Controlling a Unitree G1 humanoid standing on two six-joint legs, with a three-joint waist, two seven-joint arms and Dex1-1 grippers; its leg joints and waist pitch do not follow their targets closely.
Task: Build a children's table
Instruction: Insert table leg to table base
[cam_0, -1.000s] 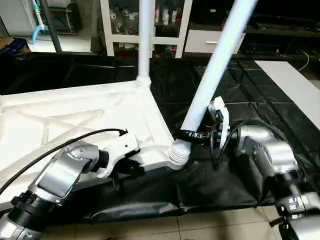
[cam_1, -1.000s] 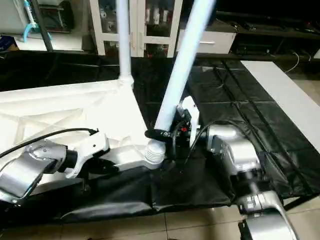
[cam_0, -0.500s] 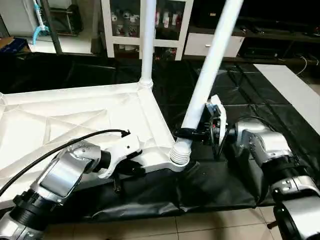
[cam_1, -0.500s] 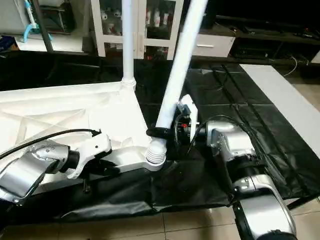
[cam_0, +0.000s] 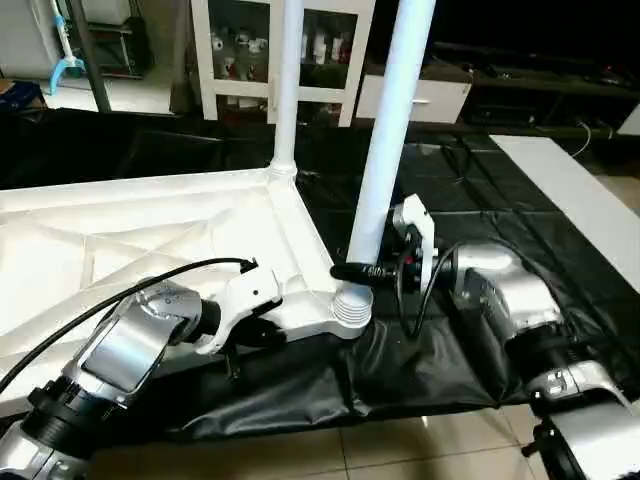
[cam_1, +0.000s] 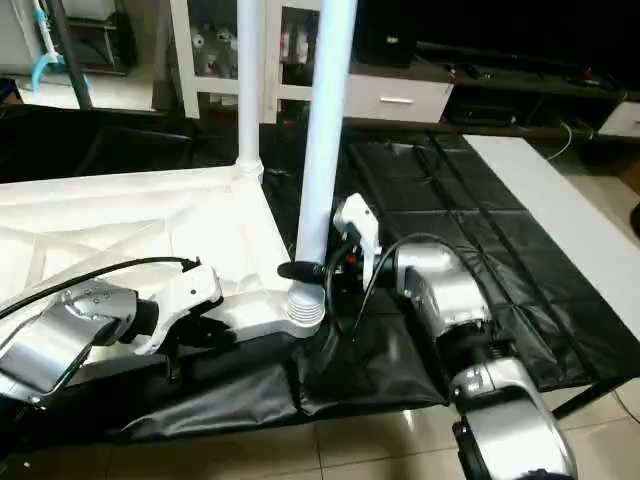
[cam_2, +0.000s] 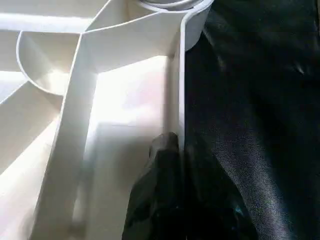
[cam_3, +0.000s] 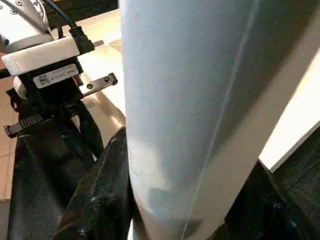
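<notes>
— White plastic top (cam_0: 150, 235) lies ribs-up on black sheeting (cam_0: 480, 240); the left gripper (cam_0: 262, 335) pinches its rim.
— Right gripper (cam_0: 362, 271) clasps the near-corner leg (cam_0: 385, 150); any tilt could cross-thread it.

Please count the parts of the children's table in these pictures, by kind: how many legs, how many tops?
Legs: 2, the far leg standing in its corner socket and the near leg gripped by the right gripper
Table tops: 1, the white top, pinched at its rim by the left gripper
Total: 3

White tabletop (cam_0: 150, 230) on black sheet (cam_0: 500, 200)
</notes>
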